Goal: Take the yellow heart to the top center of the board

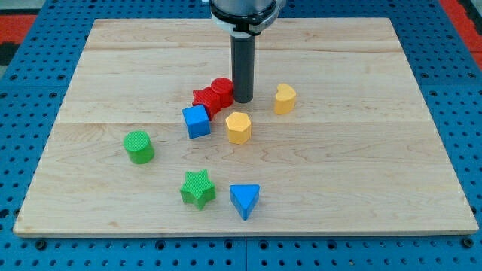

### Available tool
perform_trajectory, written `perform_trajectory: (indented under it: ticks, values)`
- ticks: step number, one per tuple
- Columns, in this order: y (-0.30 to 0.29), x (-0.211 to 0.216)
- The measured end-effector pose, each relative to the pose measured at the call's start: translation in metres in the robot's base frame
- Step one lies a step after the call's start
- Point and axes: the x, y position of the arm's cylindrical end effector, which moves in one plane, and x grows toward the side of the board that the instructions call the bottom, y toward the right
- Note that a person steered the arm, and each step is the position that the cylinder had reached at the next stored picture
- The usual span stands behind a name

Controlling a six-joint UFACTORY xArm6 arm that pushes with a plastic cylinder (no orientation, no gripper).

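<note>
The yellow heart (285, 98) lies on the wooden board (376, 150), a little right of the board's middle. My tip (243, 100) stands about fifty pixels to the heart's left, not touching it. The tip is right beside the red blocks (214, 95), a star and a round one pressed together at its left. A yellow hexagon (238, 127) lies just below the tip.
A blue cube (196, 121) sits below the red blocks. A green cylinder (139, 146) is at the left. A green star (197, 188) and a blue triangle (245, 200) lie near the view's bottom. A blue pegboard (30, 75) surrounds the board.
</note>
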Motion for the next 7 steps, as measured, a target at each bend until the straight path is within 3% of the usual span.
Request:
perform_trajectory:
  ticks: [4,7]
  values:
    - [0.011,0.003]
    - [0.114,0.05]
